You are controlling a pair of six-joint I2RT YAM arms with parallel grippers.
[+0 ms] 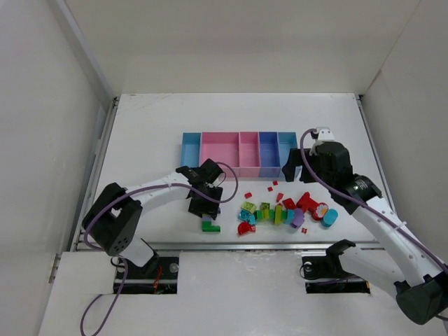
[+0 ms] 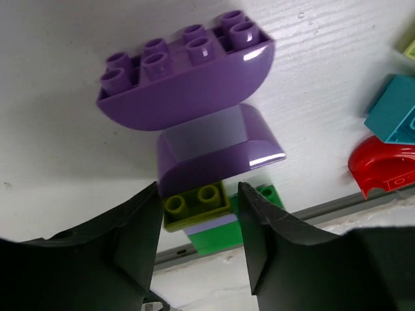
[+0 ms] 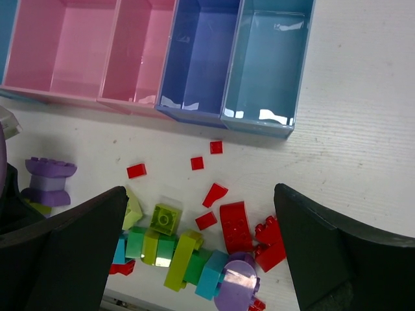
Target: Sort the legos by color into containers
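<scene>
A: Quick status pls. What's the left gripper [image 2: 198,194] doing?
B: Fingers straddle a lime brick [image 2: 194,206] at the near end of a purple stack [image 2: 194,97]. One finger touches it and there's a thin slit at the other, so can't tell if it's pinched. A green brick [image 2: 217,236] shows just past it, by the near edge of the table [image 2: 65,65].
A: The stack is what, exactly?
B: Two rounded purple pcs, w/ studs on the far one, on the side twd the containers [image 3: 256,124]. Whether it's off the table — can't tell.
A: And the right gripper [image 3: 200,189]?
B: Spread wide, nothing btw the fingers. It sits near the right end of the bin row, on the near side.
A: Rest of the legos [image 1: 280,212]?
B: On the table in front of the bins, not touching them — a bunched row of green, lime, cyan, red and purple. Small red tiles [image 3: 136,170] are scattered btw row and bins. A red curved piece [image 2: 382,162] and a cyan brick [image 2: 395,113] lie right of the stack, w/ a gap.
</scene>
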